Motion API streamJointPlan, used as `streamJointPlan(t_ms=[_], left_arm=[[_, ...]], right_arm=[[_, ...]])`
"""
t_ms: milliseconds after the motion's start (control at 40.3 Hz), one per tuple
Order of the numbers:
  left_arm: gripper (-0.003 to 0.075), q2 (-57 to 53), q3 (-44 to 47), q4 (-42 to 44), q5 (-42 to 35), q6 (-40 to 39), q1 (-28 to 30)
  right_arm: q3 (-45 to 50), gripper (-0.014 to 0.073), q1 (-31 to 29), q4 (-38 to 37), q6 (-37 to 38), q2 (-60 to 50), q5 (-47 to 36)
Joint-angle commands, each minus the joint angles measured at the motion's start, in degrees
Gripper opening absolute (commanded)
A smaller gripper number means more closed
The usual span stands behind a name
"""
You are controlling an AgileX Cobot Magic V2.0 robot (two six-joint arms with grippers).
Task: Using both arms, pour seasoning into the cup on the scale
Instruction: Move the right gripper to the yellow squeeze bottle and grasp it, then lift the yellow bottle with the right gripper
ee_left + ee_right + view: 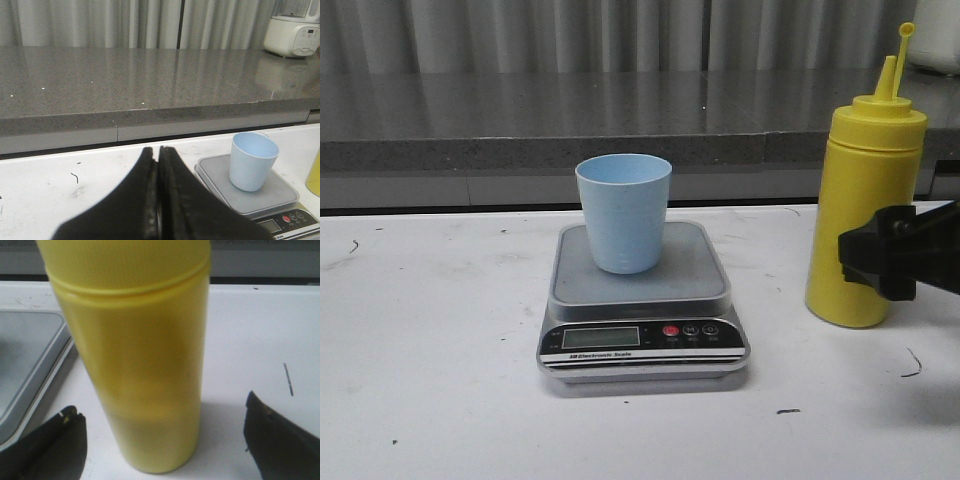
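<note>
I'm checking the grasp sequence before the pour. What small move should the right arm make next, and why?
Probably close the right gripper on the seasoning bottle. Its fingers stand open on either side of the upright bottle, apart from it, and the cup already sits on the scale.

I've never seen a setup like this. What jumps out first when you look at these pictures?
Most striking is the tall yellow seasoning bottle standing upright on the white table, right of the scale, with the open right gripper straddling its base, not touching it. Next comes the pale blue cup, upright on the silver scale mid-table. The left gripper is shut, left of the scale.
</note>
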Motion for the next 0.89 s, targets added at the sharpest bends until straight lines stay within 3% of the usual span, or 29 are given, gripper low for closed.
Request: streamJointPlan(t_ms=[0, 149, 868], left_arm=[[-0.002, 0.61, -1.53, -0.62, -4.74, -0.87, 0.08], [-0.002, 0.61, -1.53, -0.62, -4.74, -0.87, 0.08], [-0.002, 0.71, -1.53, -0.62, -4.74, -0.87, 0.08]], right_arm=[[-1.07, 0.0652, 0.21, -0.83, 2.2, 1.35, -11.06], [-1.94, 0.0652, 0.21, -0.83, 4.05, 4.76, -14.84], [-10.32, 0.0652, 0.15, -0.78, 4.05, 14.75, -17.06]])
